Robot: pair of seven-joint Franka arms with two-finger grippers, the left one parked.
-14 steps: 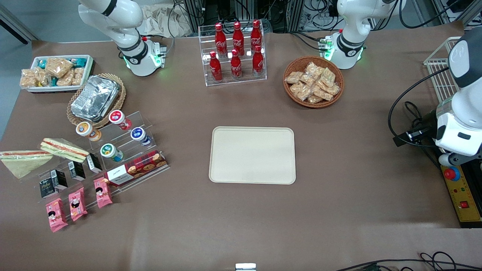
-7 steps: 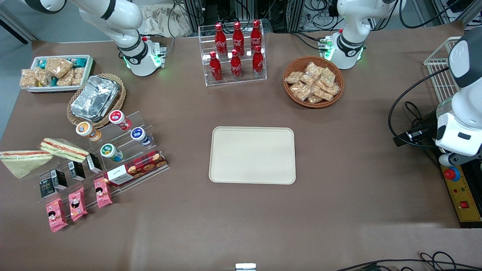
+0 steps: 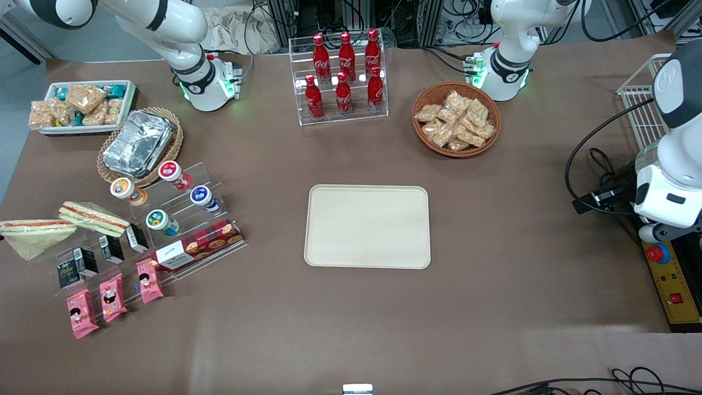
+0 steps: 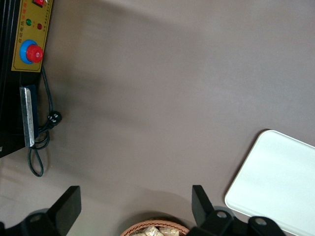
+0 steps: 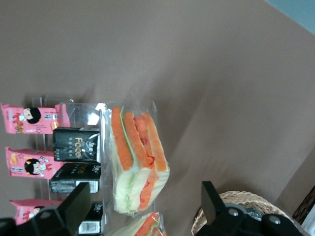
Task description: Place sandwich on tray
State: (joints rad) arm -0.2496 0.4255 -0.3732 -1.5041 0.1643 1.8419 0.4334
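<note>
Jaws: wide open, holding nothing. They show only in the right wrist view, hanging well above the working arm's end of the bench, w/ the sandwich (image 5: pixel 138 162) lying below and between the 2 fingertips (image 5: pixel 81 194).

What's new: a rounded part of the right arm (image 3: pixel 57 11) now pokes into the front view; 1 s ago it wasn't there, 0.5 s ago only a sliver was. So the arm is swinging out over the snack display. Nothing on the bench has shifted.

Sandwich (image 3: pixel 33 236) sits untouched at the working arm's end, propped on a clear stand (image 5: pixel 125 105). It lies just beside a 2nd, longer sandwich (image 3: pixel 93 215), w/ black boxes (image 5: pixel 76 143) and pink packets (image 5: pixel 29 119) nearer the front camera. Tray (image 3: pixel 367 226) is mid-bench, well apart, nothing on it.

Meaning, as I read it: approach phase only, 0 steps done. Descent, grip, carry and drop-off are all ahead. The 2 sandwiches nearly touch, so the jaws need to settle on the right 1.
</note>
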